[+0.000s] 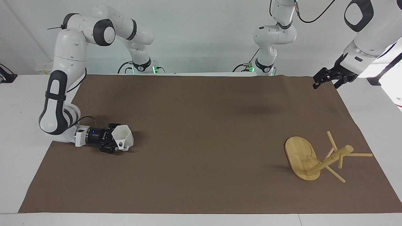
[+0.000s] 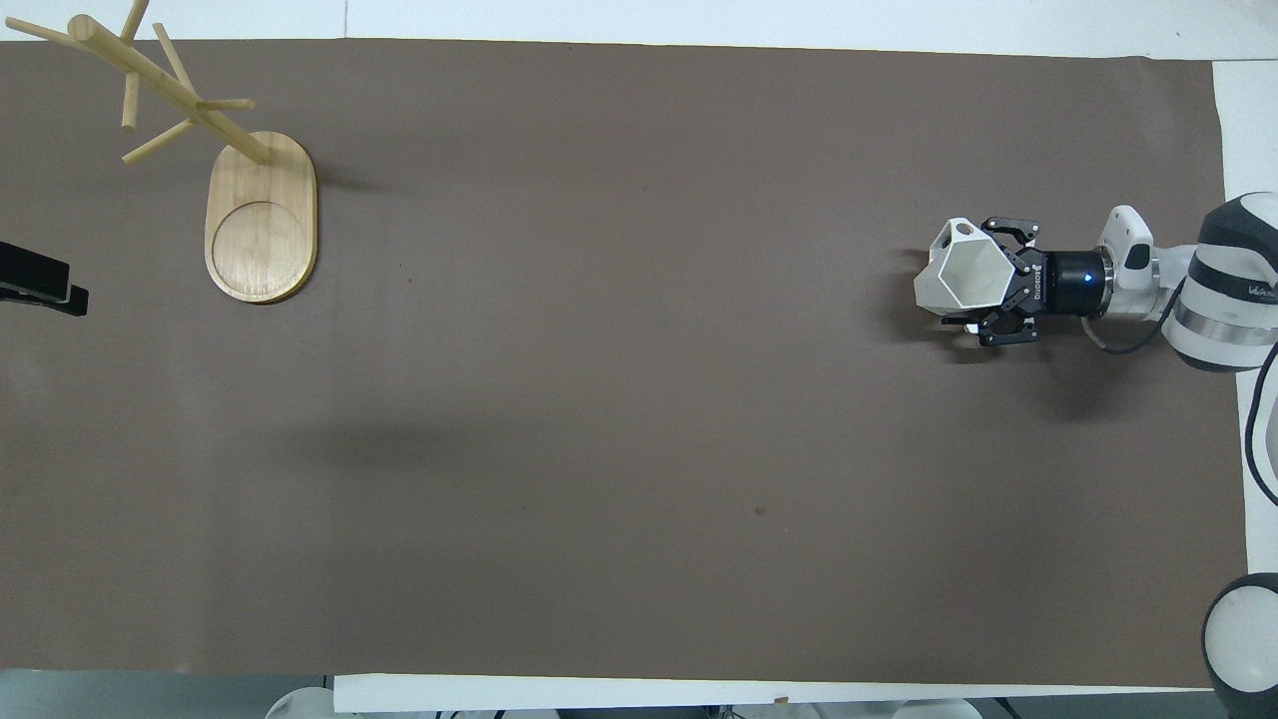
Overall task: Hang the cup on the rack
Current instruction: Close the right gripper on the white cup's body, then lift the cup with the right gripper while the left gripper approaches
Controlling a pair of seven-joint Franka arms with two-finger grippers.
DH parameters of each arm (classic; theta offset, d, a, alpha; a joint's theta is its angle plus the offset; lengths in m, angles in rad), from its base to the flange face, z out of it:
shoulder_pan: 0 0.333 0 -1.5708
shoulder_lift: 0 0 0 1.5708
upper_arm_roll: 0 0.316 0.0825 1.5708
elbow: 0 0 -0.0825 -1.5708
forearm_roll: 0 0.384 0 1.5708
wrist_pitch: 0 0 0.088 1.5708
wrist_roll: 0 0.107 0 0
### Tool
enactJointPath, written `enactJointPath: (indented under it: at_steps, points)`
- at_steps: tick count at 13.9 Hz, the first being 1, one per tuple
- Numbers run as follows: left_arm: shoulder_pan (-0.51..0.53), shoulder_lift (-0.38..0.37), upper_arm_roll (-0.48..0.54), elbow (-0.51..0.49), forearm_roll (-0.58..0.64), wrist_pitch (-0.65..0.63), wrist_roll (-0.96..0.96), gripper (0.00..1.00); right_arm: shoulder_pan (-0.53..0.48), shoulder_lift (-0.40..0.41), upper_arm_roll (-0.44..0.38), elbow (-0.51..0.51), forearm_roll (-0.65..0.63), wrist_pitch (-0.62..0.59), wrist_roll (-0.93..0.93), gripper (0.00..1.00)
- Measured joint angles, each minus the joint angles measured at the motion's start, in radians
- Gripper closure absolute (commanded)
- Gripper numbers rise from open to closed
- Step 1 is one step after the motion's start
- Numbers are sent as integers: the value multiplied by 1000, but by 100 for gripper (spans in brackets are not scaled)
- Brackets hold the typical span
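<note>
The tabletop (image 1: 201,188) carries a brown mat. The rack (image 1: 309,160) stands upright near the edge farthest from the robots, at the left arm's end. The cup (image 1: 123,137) sits at the right arm's end, rim up. The right claw (image 1: 113,142) lies low and level, its open fingers around the cup. The left claw (image 1: 323,78) waits, open, over the mat's left side.

Brown mat (image 1: 201,141) spread flat across white table (image 1: 19,94), covering nearly all of it; table edge bare around mat. Small dark speck (image 2: 761,512) on mat, well apart from both jaws.
</note>
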State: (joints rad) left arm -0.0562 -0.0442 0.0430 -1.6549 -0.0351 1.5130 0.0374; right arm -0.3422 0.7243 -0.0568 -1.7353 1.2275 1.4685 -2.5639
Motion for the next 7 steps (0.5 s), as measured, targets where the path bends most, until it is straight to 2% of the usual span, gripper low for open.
enactJointPath:
  at_steps: [1,3,5,6,7]
  points:
    - [0,0,0,0,0,0,0,0,5,0,0,-4,5,0,-3,4]
    - [0,0,0,0,0,0,0,0,11,0,0,-10,13,0,-5,42]
    - [0,0,0,0,0,0,0,0,12,0,1,-13,16,0,-5,63]
    - [0,0,0,0,0,0,0,0,13,0,3,-14,20,0,-3,69]
    - [0,0,0,0,0,0,0,0,16,0,10,-14,30,0,5,70]
